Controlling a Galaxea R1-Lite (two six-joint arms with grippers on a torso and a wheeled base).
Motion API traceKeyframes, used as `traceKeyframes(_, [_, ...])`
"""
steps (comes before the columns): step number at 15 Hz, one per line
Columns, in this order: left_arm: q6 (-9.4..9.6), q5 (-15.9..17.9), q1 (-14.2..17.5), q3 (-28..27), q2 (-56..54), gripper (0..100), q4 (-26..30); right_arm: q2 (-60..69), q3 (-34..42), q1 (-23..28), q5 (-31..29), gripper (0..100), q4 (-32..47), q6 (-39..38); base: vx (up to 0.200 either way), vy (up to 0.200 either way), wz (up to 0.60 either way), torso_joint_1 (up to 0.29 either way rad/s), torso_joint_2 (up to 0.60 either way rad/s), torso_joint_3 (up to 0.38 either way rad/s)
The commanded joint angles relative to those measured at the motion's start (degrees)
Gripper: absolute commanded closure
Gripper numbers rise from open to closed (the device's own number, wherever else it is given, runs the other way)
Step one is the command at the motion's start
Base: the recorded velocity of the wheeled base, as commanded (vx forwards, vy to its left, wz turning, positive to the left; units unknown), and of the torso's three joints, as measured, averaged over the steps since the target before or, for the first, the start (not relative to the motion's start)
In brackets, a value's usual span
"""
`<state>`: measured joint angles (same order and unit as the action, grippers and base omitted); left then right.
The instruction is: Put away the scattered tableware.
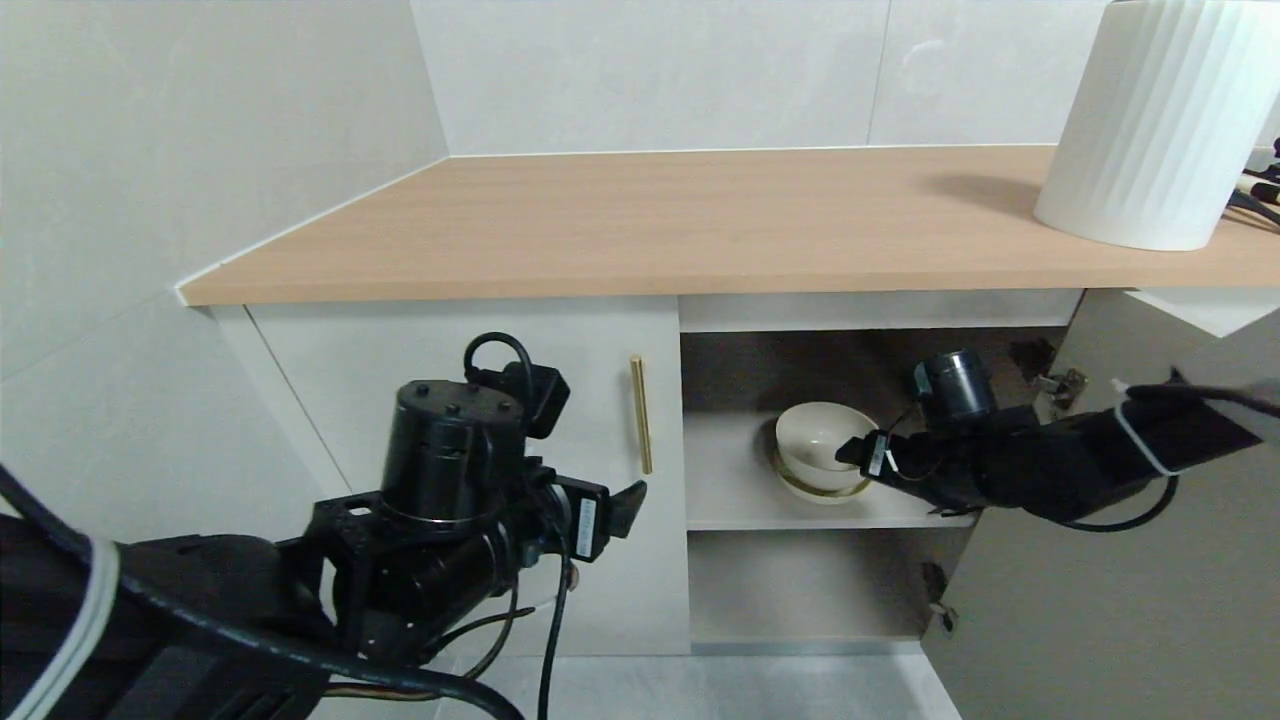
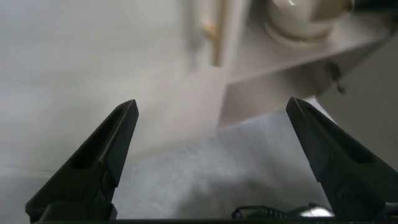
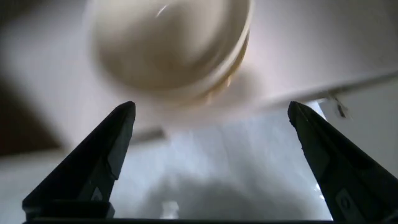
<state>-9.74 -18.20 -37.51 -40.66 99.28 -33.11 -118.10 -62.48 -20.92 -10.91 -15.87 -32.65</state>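
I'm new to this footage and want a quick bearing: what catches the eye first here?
The cream bowl on the upper shelf of the open cabinet stands out, with the right tool open close by its rim. A tall white ribbed container sits at the far right of the wooden countertop. The left tool hangs open before the closed door with the gold handle.

Pale tiled walls [image 1: 650, 70] meet in a corner at eleven o'clock, above a wooden countertop [image 1: 650, 220]. A white ribbed cylinder [image 1: 1150, 130] stands on it at two o'clock. Below, one cabinet door [image 1: 330, 370] is shut, its brass handle [image 1: 641, 415] upright at centre. The other door [image 1: 1100, 620] hangs open at four o'clock, baring a shelf [image 1: 730, 490]. Grey floor [image 1: 720, 690] lies at six.
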Motion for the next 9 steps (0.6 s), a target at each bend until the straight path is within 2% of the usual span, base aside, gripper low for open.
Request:
traceKeyframes(1, [0.07,-0.1,4.2,3.1,-6.3,0,0.3,20.3,12.8,-4.3,2.3,0,5.9,5.0,0.0,0.0,0.0,0.0,0.0,0.0])
traceKeyframes(3, [-0.02,0.9,6.3,6.8,-9.5,0,0.7,29.8,18.0,-6.9,2.4,0,9.5,5.2,0.0,0.0,0.0,0.0,0.0,0.0])
traceKeyframes(6, [-0.1,1.9,7.4,11.8,-15.8,0,4.3,38.2,17.8,-7.6,4.1,0,14.6,5.3,0.0,0.0,0.0,0.0,0.0,0.0])
traceKeyframes(9, [-0.19,3.5,8.1,13.4,-18.3,0,5.2,40.9,17.8,-8.0,5.5,0,21.5,8.1,0.0,0.0,0.0,0.0,0.0,0.0])
